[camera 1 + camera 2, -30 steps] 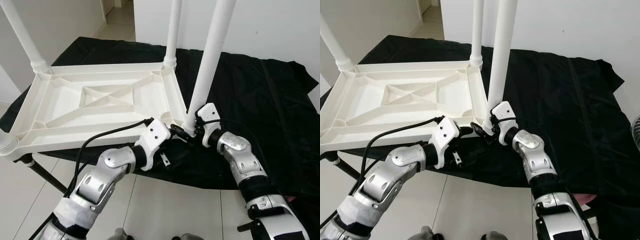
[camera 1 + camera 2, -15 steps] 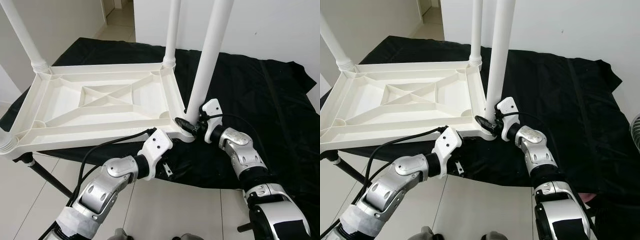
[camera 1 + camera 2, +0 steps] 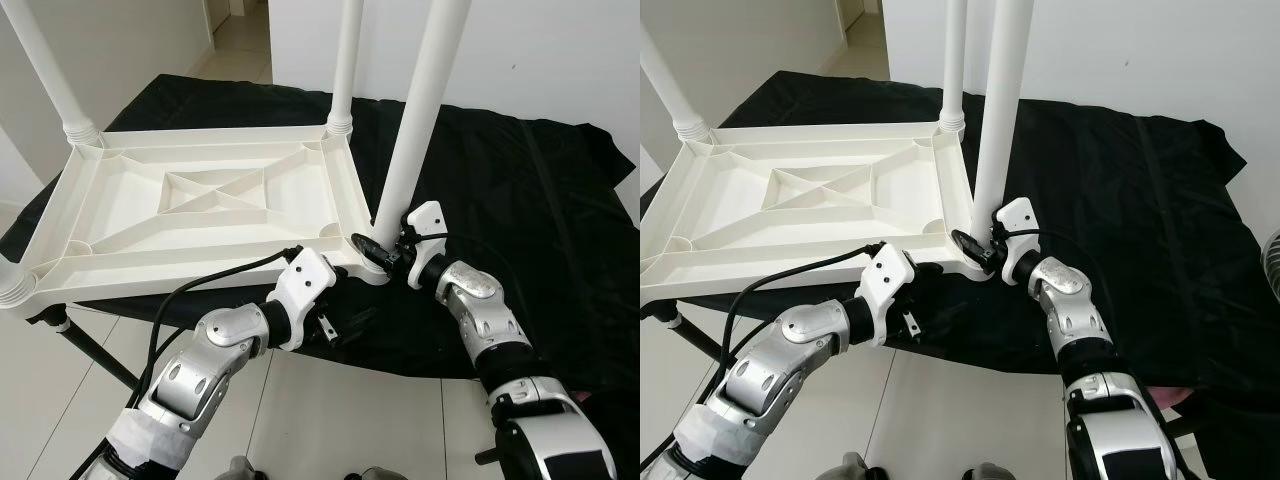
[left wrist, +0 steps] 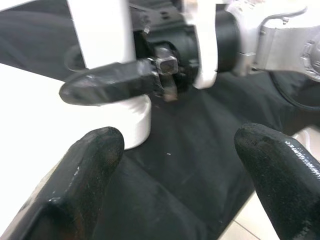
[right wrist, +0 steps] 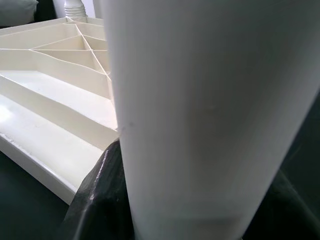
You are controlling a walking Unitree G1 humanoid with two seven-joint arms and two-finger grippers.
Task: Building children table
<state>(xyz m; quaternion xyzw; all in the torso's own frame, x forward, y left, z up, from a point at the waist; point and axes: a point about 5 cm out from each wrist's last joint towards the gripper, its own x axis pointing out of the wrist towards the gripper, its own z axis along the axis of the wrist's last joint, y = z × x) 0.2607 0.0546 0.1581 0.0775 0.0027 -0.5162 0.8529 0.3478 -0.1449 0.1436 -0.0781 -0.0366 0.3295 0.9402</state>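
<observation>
Two grippers at one corner: I have both working at the near right corner of the upturned tabletop (image 3: 200, 215).
Right gripper (image 3: 378, 252): its two black fingers are closed around the foot of the white leg (image 3: 415, 130), one finger (image 4: 107, 82) lying across the leg just above the socket collar (image 3: 372, 262). In the right wrist view the leg stands right between the fingers.
Left gripper (image 4: 175, 170): fingers spread wide, holding nothing, hovering just below and in front of that corner, over the black cloth (image 3: 520, 190).
Leg's long axis: upright, rising straight from the socket at the corner, so any turn or push I give runs along the vertical.
Which way it lies: from the left gripper the leg's foot is ahead and slightly to the robot's right, near but not touched; from the right gripper it is already in hand.
Nearer arm: the right, clearly.
Where the table is: upside down on the cloth-covered stand, ribs up, with the other legs standing in their corners.
My judgement: seating this leg depends on the right grip; the left could brace the tabletop's edge.
</observation>
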